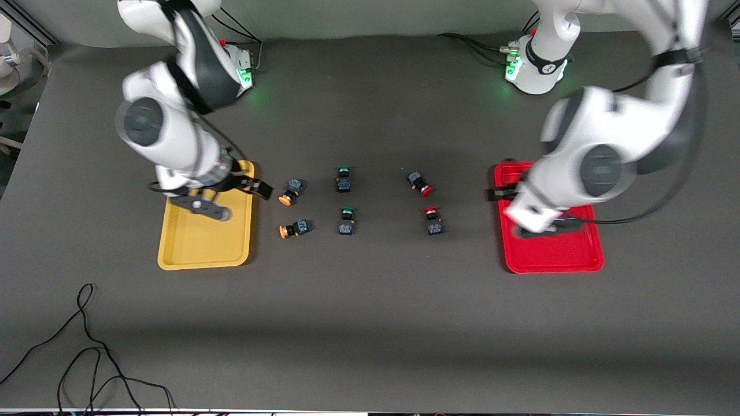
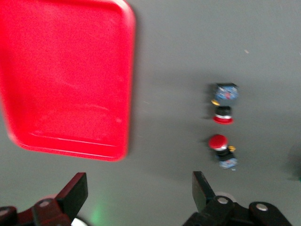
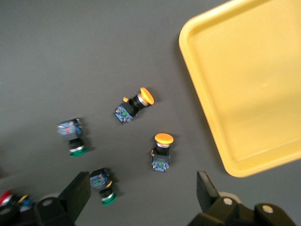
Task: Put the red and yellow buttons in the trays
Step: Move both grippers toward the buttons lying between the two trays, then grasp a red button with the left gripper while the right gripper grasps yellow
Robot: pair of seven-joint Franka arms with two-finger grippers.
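Both my grippers hang wide open, empty: right gripper (image 1: 202, 207) over yellow tray (image 1: 173, 254), left gripper (image 1: 540, 222) over red tray (image 1: 578, 260); buttons (image 1: 289, 193) untouched mid-frame.

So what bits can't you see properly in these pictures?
- Front view: the right arm covers part of the yellow tray, and the left arm covers part of the red tray.
- Left wrist view: the red tray is cut off by the picture's edge, and the two red buttons are blurred.
- Right wrist view: the yellow tray runs off the edge. One red button is cut off at the edge.
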